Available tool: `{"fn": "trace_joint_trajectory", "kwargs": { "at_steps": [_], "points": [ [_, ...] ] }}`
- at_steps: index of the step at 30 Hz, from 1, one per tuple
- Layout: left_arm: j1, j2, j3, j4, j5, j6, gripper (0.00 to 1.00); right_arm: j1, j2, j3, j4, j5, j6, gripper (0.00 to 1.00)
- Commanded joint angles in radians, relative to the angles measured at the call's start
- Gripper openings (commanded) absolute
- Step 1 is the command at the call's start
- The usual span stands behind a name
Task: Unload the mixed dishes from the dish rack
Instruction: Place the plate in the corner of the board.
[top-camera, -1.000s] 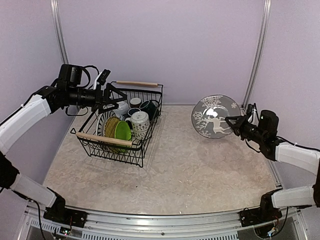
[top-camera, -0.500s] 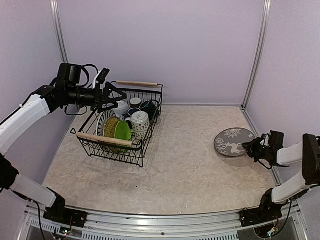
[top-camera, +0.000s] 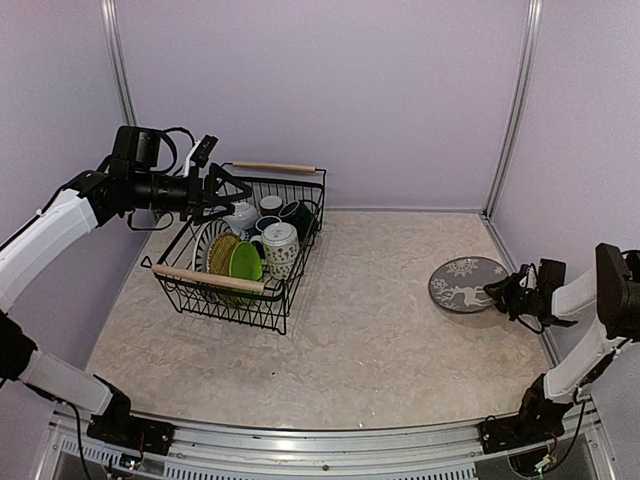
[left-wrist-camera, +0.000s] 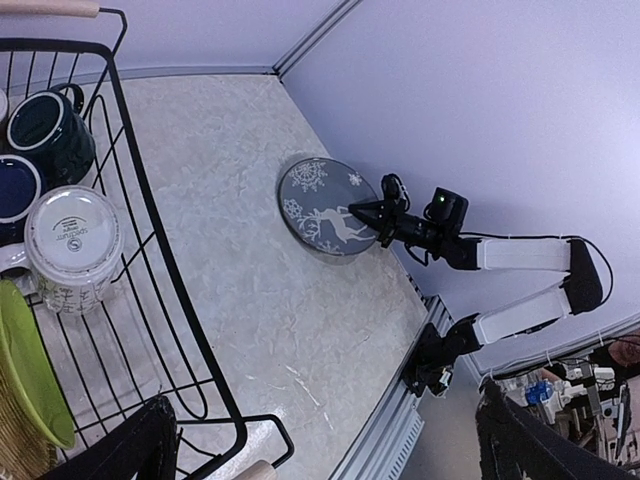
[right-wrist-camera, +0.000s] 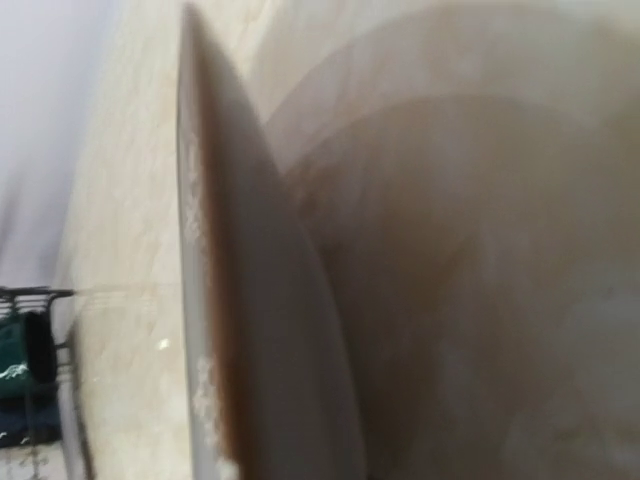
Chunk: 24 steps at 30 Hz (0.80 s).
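Note:
The black wire dish rack (top-camera: 262, 312) stands at the far left with a striped plate (top-camera: 204, 240), a woven yellow plate (top-camera: 221, 252), a lime green plate (top-camera: 246, 262), a patterned white mug (top-camera: 280, 246) and dark mugs (top-camera: 296, 212). My left gripper (top-camera: 222, 189) hovers open and empty above the rack's far left corner; its wrist view shows the rack (left-wrist-camera: 150, 215), the upturned mug (left-wrist-camera: 72, 236) and the green plate (left-wrist-camera: 28, 370). A grey reindeer plate (top-camera: 462, 283) is held just above the table at right. My right gripper (top-camera: 500, 296) is at its right rim; its fingers do not show in the wrist view.
Lilac walls close the back and both sides, with metal posts in the corners. The grey plate (left-wrist-camera: 325, 207) is close to the right wall. The right wrist view is filled by the blurred plate edge (right-wrist-camera: 215, 330). The rack's near wooden handle (top-camera: 208, 279) faces the arms.
One second ago my right gripper held the grey plate upright in the air; it then lowered it close to the table at right. My left gripper has barely moved.

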Motion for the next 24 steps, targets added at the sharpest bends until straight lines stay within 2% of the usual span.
{"fn": "trace_joint_trajectory", "kwargs": {
  "at_steps": [1,6,8,11,13,14,18,24],
  "points": [
    [0.001,-0.016,0.031,-0.035,-0.045,0.031,0.99,-0.022,0.005,0.062,-0.111,0.108,-0.133,0.15],
    [0.001,-0.014,0.044,-0.068,-0.107,0.047,0.99,-0.049,0.010,0.107,-0.210,0.177,-0.212,0.14],
    [0.001,-0.013,0.046,-0.072,-0.110,0.049,0.99,-0.060,0.018,0.118,-0.223,0.178,-0.231,0.23],
    [0.002,-0.012,0.047,-0.075,-0.116,0.051,0.99,-0.060,0.031,0.140,-0.265,0.200,-0.259,0.47],
    [0.003,-0.011,0.050,-0.081,-0.131,0.055,0.99,-0.061,0.030,0.157,-0.311,0.231,-0.286,0.67],
    [0.005,-0.009,0.052,-0.087,-0.140,0.057,0.99,-0.062,0.024,0.164,-0.333,0.251,-0.299,0.72],
    [0.018,-0.008,0.060,-0.107,-0.185,0.069,0.99,-0.061,-0.018,0.181,-0.431,0.338,-0.345,0.85],
    [0.075,0.011,0.093,-0.171,-0.295,0.077,0.99,-0.061,-0.103,0.177,-0.598,0.496,-0.391,0.95]
  ]
}}
